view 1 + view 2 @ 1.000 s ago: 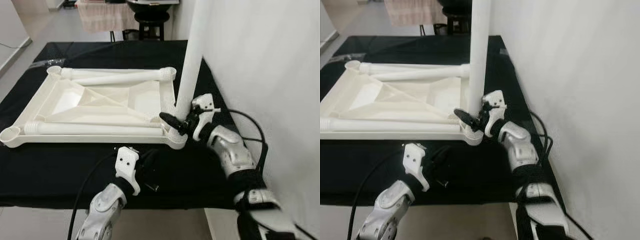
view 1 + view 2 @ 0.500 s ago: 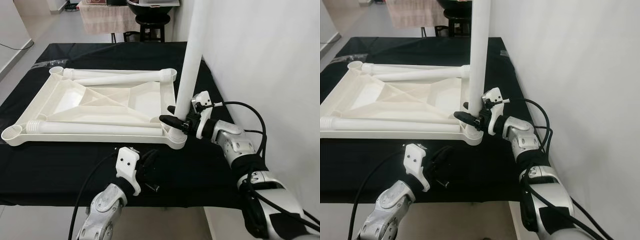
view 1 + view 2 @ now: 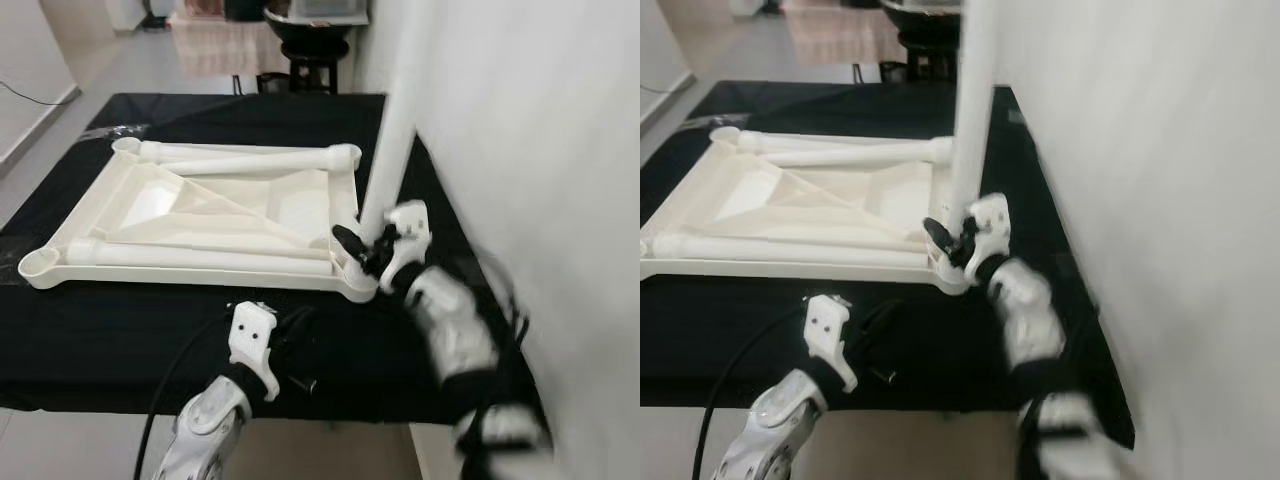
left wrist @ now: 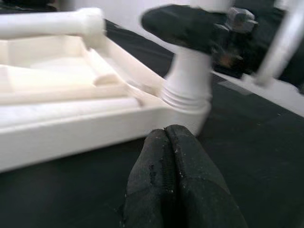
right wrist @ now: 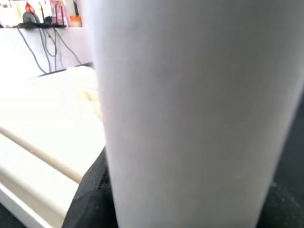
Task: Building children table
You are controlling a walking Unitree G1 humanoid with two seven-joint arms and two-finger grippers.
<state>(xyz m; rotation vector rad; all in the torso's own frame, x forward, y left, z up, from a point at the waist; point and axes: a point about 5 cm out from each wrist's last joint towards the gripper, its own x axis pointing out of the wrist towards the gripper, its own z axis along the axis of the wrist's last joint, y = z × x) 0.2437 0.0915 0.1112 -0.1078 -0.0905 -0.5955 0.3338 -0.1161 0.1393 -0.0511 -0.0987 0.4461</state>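
A white children's table top [image 3: 180, 275] lies upside down on a black-covered table [image 3: 120, 340]. One white leg [image 3: 392, 130] stands upright in its near right corner socket [image 4: 186, 97]. My right gripper [image 3: 358, 245] is at the base of that leg, shut on it, one black finger [image 5: 90, 190] beside the leg [image 5: 199, 109]. Three more legs [image 3: 200, 257] [image 3: 250, 155] lie flat in the top. My left gripper [image 4: 166, 142] is shut on nothing, low over the black cloth just in front of that corner [image 3: 300, 335].
A white wall [image 3: 540, 150] runs close along the right side of the table. A dark stool [image 3: 315, 45] and a cloth-draped piece [image 3: 215, 45] stand beyond the far edge. A black cable [image 3: 175, 370] hangs from my left arm over the near edge.
My right forearm has swung from out at the right to below the gripper and is blurred; the gripper stays at the leg's base. The left arm has not moved. The camera shifted slightly.
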